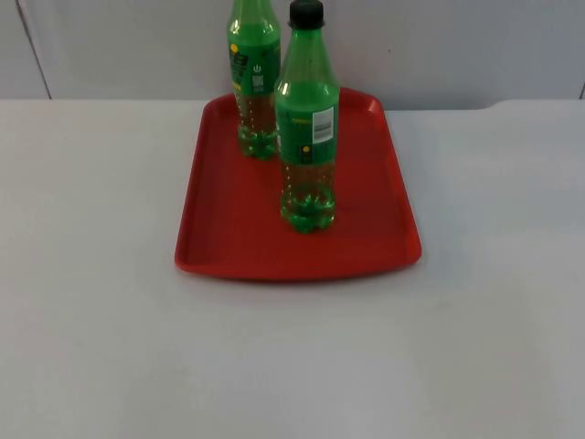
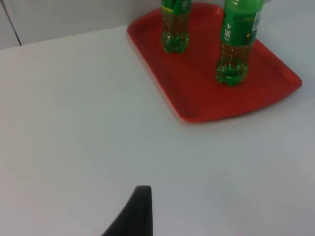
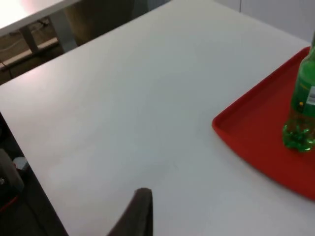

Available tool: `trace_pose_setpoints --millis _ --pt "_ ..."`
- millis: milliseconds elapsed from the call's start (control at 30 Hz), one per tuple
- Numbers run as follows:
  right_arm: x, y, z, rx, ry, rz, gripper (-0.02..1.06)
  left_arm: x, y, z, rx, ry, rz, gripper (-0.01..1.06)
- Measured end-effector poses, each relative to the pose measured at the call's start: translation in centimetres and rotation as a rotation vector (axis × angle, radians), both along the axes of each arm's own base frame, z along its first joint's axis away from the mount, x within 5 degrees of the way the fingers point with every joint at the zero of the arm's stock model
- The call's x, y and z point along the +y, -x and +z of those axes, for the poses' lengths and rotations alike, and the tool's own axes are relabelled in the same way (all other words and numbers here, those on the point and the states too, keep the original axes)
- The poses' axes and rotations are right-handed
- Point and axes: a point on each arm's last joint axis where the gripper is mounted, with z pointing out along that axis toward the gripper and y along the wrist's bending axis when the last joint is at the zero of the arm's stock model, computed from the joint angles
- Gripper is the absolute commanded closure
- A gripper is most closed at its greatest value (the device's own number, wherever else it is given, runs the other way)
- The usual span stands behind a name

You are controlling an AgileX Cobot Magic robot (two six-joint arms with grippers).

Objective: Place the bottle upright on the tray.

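The bare white table top (image 1: pixel 292 366) is lying nearest, two green plastic bottles (image 1: pixel 307 128) (image 1: pixel 254 78) are already standing upright on the red tray (image 1: pixel 228 247), so the placing looks finished, and I cannot tell either gripper's finger state.

My work surface is a white table (image 1: pixel 101 302) that ends at a grey partition wall on its far edge. Directly on it lies one thing, a red tray (image 1: pixel 233 238) with a low raised rim and rounded corners; it sits flat near the far edge, about midway between the left and right sides, with its long sides running from the far edge toward the near one. The tray's far end is close to the wall.
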Motion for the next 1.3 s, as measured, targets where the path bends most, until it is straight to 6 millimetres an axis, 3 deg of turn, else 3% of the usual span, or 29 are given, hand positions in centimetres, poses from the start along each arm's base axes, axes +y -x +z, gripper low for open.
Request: trace_pose_setpoints --millis 433,867,1000,1133,1300 --pt "-5.4 3.1 0.8 -0.053 -0.043 -0.008 0.12 -0.1 -0.2 -0.7 0.024 -0.018 -0.005 0.00" --pt "-8.9 5.2 0.1 -0.038 -0.017 -0.026 0.12 -0.1 -0.2 -0.7 0.024 -0.018 -0.005 0.00" --pt "-9.6 5.6 -0.7 -0.070 -0.009 -0.012 0.12 -0.1 -0.2 -0.7 0.024 -0.018 -0.005 0.00" --pt "-10.4 6.2 -3.1 -0.068 -0.008 -0.002 0.12 -0.1 -0.2 -0.7 0.024 -0.018 -0.005 0.00" --pt "-11.6 7.3 -4.6 -0.090 -0.055 0.030 0.12 -0.1 -0.2 -0.7 0.024 -0.018 -0.005 0.00"
